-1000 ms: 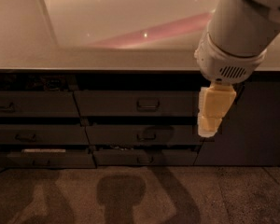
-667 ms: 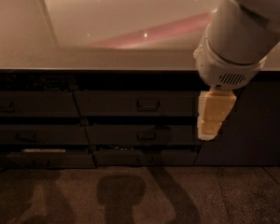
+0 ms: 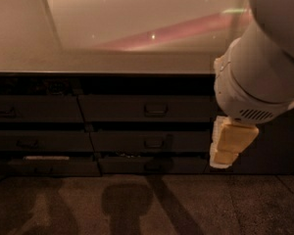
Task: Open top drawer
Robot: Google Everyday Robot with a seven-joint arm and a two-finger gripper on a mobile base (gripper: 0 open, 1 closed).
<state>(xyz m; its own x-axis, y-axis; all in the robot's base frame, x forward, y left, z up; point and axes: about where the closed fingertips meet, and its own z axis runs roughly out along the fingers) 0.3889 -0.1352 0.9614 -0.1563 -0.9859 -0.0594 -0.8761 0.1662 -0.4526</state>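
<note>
Approach is judged in hand. Gripper [image 3: 230, 148] is held apart from top drawer [image 3: 112, 109], seen shut, right of it; gripper's own state cannot be told. Handle [image 3: 156, 109] must be reached next.

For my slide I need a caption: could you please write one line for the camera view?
Robot gripper hangs right of the top drawer, away from its handle, below the pale countertop.
</note>
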